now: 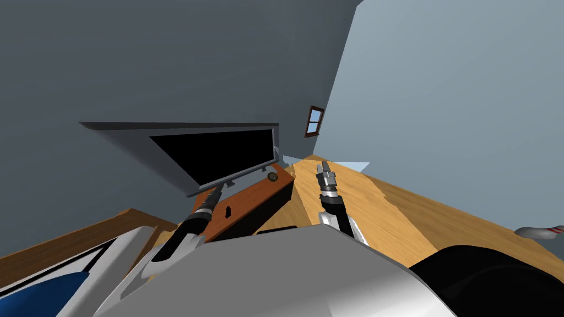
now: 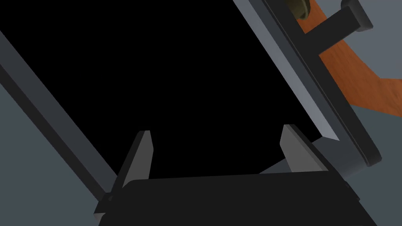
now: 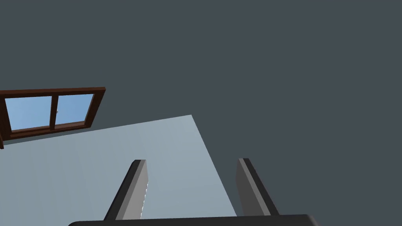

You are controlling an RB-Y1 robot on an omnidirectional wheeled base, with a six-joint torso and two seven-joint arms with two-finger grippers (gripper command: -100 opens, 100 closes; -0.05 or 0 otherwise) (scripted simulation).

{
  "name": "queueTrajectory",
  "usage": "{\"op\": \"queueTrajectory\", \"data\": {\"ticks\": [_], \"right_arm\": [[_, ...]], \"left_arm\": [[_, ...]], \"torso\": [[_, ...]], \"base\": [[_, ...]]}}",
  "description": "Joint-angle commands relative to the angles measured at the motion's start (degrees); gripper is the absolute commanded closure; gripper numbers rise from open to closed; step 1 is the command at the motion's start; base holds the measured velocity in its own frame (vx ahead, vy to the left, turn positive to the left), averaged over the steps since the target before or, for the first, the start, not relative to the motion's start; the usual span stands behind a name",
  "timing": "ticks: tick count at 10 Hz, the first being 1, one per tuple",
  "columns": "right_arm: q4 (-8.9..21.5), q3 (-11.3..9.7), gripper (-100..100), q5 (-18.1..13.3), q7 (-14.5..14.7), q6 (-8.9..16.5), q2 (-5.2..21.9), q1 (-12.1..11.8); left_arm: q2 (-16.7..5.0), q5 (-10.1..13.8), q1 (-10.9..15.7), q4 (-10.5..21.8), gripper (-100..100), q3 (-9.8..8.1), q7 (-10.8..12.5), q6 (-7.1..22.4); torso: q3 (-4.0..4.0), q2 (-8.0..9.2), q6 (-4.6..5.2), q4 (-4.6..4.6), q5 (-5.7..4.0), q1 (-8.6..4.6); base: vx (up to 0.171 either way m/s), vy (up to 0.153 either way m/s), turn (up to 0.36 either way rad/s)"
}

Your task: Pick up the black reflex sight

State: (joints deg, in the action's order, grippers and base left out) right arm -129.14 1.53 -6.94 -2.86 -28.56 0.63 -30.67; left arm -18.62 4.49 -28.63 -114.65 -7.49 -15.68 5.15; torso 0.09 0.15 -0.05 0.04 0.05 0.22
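Note:
A small black object, apparently the reflex sight [image 1: 227,211], stands on the brown cabinet top [image 1: 250,195], just to the right of my left forearm and behind its fingertips. My left gripper [image 1: 220,187] is up at the lower edge of the television [image 1: 220,151]. In the left wrist view that gripper [image 2: 216,137] is open and faces the black screen [image 2: 157,78] with nothing between its fingers. My right gripper [image 1: 321,165] hangs over the wooden floor right of the cabinet. The right wrist view shows the right gripper [image 3: 192,164] open and empty, pointing at a wall.
A round olive object [image 1: 272,176] lies on the cabinet's far end, by the television's foot [image 2: 345,19]. A white pin-shaped thing with red stripes [image 1: 542,232] lies on the floor at right. A white and blue piece of furniture [image 1: 66,275] sits at lower left.

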Motion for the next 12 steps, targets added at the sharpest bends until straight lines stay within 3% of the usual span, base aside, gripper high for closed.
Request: {"op": "queueTrajectory", "data": {"ticks": [1,8,9,10,11,12], "right_arm": [[0.0,0.0,0,0.0,0.0,0.0,0.0,0.0],[0.0,0.0,0,0.0,0.0,0.0,0.0,0.01],[0.0,0.0,0,0.0,0.0,0.0,0.0,0.0],[0.0,0.0,0,0.0,0.0,0.0,0.0,0.0],[0.0,0.0,0,0.0,0.0,0.0,0.0,-0.01],[0.0,0.0,0,0.0,0.0,0.0,0.0,0.0]], "left_arm": [[-0.33,0.23,-0.22,1.63,-100,-0.11,-1.34,2.86],[-2.19,1.54,-0.48,7.3,-100,-0.58,-3.58,9.88],[-2.74,1.94,-0.51,9.22,-100,-0.6,-4.21,12.03],[-2.74,1.94,-0.51,9.22,-100,-0.6,-4.21,12.03],[-3.25,2.31,-0.52,11.14,-100,-0.53,-4.77,14.12],[-3.25,2.31,-0.52,11.14,-100,-0.53,-4.77,14.12]], "torso": [[0.0,0.0,0.0,0.0,0.0,0.0],[-0.05,-0.08,0.05,-0.02,-0.01,0.0],[-0.06,-0.11,0.0,-0.02,-0.01,0.0],[-0.06,-0.11,0.03,-0.02,-0.01,0.01],[-0.07,-0.13,0.0,-0.02,0.0,0.0],[-0.07,-0.12,0.04,-0.02,0.0,0.01]], "base": [[-0.039,0.029,-0.157],[-0.028,0.03,-0.167],[-0.023,0.035,-0.215],[-0.022,0.032,-0.108],[-0.023,0.031,-0.263],[-0.019,0.035,-0.105]]}}
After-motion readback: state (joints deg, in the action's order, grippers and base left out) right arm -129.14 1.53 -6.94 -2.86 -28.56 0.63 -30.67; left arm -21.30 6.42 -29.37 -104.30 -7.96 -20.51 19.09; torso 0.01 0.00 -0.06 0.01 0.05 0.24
